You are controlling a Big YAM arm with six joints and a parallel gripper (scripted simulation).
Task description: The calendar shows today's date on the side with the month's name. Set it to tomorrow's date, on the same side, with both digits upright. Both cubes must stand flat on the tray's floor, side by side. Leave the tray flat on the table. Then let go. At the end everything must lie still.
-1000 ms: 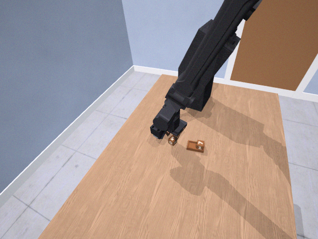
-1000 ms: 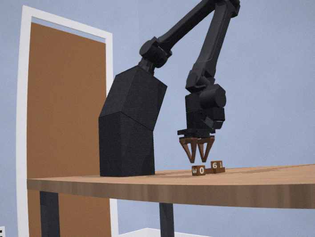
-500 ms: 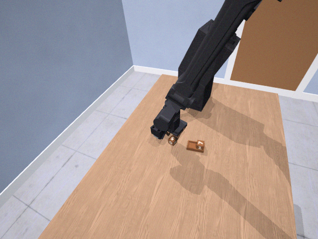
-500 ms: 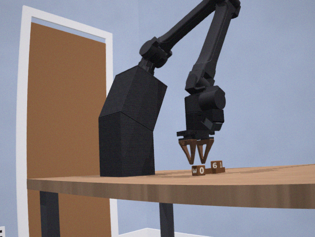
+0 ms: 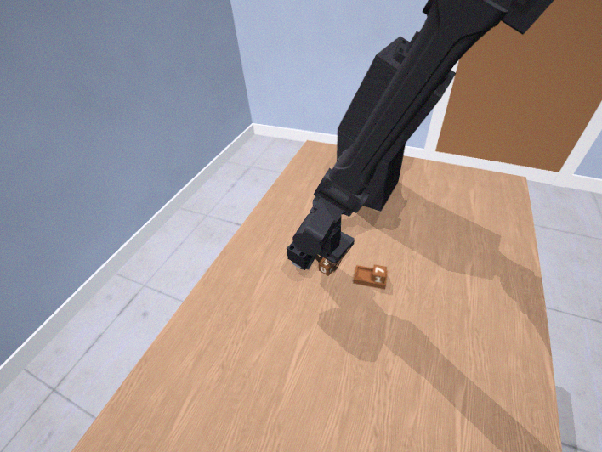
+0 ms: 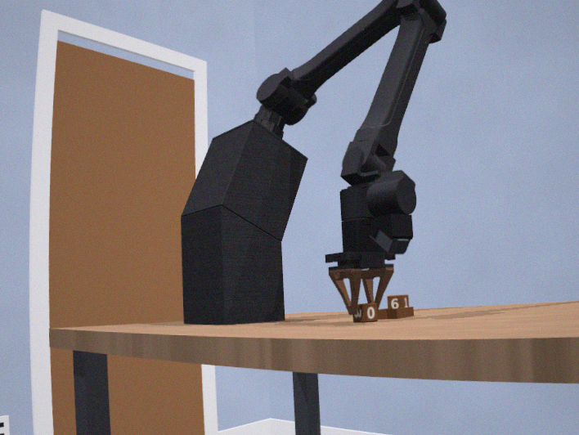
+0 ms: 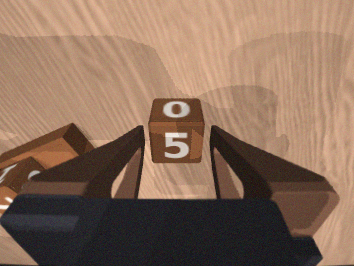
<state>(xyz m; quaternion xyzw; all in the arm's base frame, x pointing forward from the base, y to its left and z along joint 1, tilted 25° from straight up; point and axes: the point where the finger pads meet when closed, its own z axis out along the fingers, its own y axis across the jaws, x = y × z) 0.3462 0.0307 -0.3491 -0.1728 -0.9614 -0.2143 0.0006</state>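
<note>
A loose brown cube [image 7: 176,131] stands on the table outside the tray, with 5 on top and 0 on one side. It also shows in the top view [image 5: 326,266] and the exterior view [image 6: 365,312]. My gripper [image 7: 177,133] is lowered around it, one finger on each side with a small gap on both, so it is open. The gripper also shows in the exterior view [image 6: 362,306]. The brown tray [image 5: 368,275] lies flat just beside the loose cube. The second cube [image 5: 378,274] stands in the tray's right half, with 7 on top and 1 on the side.
The arm's black base block [image 6: 238,224] stands on the table behind the tray. The table's left edge [image 5: 194,311] lies some way left of the gripper.
</note>
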